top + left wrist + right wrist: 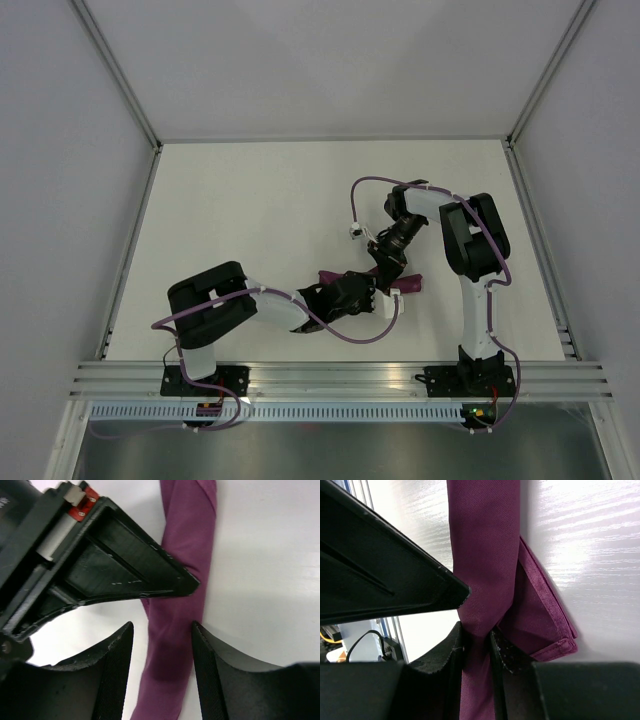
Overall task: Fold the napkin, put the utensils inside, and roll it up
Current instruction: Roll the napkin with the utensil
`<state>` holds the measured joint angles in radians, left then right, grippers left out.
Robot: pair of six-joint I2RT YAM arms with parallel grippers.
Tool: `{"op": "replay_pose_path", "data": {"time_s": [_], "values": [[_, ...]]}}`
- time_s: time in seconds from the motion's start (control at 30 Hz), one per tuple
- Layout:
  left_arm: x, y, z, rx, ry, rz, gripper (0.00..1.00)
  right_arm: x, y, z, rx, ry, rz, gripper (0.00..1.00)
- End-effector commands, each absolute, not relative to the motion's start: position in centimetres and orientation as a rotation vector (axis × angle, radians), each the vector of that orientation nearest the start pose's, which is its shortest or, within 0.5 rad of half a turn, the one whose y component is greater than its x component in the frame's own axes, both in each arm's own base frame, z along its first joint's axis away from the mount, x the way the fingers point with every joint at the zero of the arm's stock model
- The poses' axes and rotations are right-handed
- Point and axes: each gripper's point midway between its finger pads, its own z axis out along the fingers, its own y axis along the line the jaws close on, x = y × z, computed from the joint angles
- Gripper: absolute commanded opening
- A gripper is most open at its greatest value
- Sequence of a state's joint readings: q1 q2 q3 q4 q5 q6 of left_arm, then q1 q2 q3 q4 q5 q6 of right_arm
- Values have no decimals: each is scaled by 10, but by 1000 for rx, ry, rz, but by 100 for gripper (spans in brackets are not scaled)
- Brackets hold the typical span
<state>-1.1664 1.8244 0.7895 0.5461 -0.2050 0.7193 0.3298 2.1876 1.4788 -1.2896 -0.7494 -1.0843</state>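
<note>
Purple napkin (175, 645), step: lying on the table (250, 220) as a narrow roll; roll-up probably finishing.
Next: calling for letting go without unrolling it.
Left gripper (161, 630), near: straddling the roll, fingers apart, not squeezing.
Right gripper (477, 632), farther: pinching the cloth tight.

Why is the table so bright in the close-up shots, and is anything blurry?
Right wrist view: streaky glare on the table, and the right gripper is almost featureless black. Left wrist view: the table is washed out to white, and the napkin looks slightly soft. Top view: soft, even light, only faint shadows, no glare.
</note>
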Motion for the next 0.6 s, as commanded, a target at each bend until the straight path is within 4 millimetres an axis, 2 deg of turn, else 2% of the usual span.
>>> {"op": "replay_pose_path", "data": {"time_s": [0.0,0.13,0.4,0.57], "values": [[228,-406,44,1587,1362,-182,55,259,162,-37,-1908,2386,1099,29],[224,-407,41,1595,1394,-220,55,260,163,-40,-1901,2391,1104,29],[247,-396,34,1522,1502,-241,53,261,164,-39,-1896,2395,1103,29],[239,-396,20,1573,1541,-276,46,262,164,-40,-1892,2396,1098,29]]}}
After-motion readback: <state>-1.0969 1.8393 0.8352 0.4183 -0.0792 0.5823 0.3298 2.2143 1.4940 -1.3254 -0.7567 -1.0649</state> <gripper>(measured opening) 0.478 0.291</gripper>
